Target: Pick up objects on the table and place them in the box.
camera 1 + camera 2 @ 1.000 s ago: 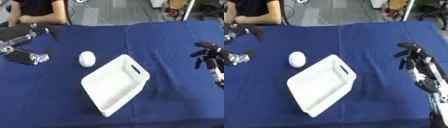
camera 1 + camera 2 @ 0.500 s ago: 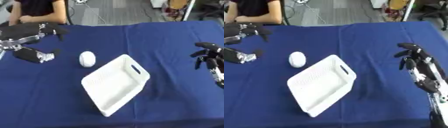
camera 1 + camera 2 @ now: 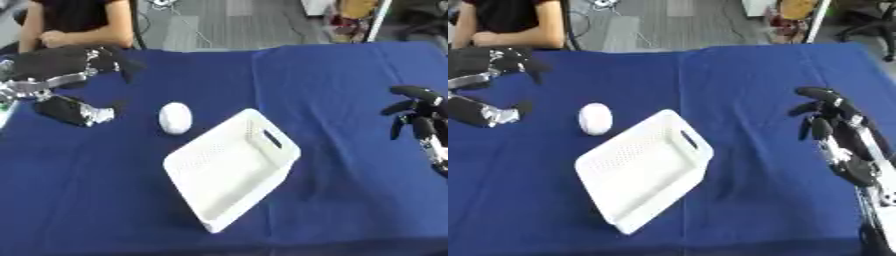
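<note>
Status: nothing placed yet. White box [image 3: 232, 170] sits mid-table on the blue cloth [image 3: 350, 75], interior empty as far as visible. One obj. left: white round ball [image 3: 175, 118], on the cloth just beside the box's far-left corner, not touching it. L hand [image 3: 66, 85] hovers left of the item, fingers and thumb spread apart, holding nothing. R hand [image 3: 833, 127] idle at right edge, well apart from the box, fingers relaxed, empty. Remaining, by my read: grasp item, lift, deposit in box.
</note>
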